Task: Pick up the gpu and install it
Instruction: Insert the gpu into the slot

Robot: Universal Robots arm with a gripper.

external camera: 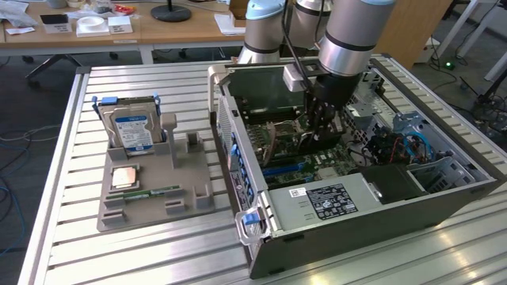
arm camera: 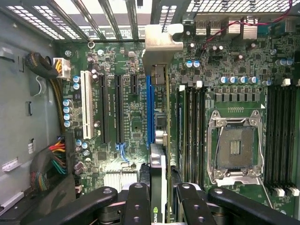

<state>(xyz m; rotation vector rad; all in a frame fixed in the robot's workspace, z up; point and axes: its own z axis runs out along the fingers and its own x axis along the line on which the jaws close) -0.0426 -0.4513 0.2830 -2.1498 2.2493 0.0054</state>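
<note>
Fingers [arm camera: 137, 206] clamped on gpu [arm camera: 157, 164] — pick-up done. Card inside computer case [external camera: 357, 237], three o'clock of parts tray [external camera: 146, 212], exterior view, over blue slot [arm camera: 149, 108] — seating apparently left.

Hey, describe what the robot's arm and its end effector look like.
The arm is a silver-grey round tube with a black band and light-blue joint caps. A dark cable runs down to a small grey box at the wrist. The end effector is black, its fingers built of jointed links with round pivot pins.
</note>
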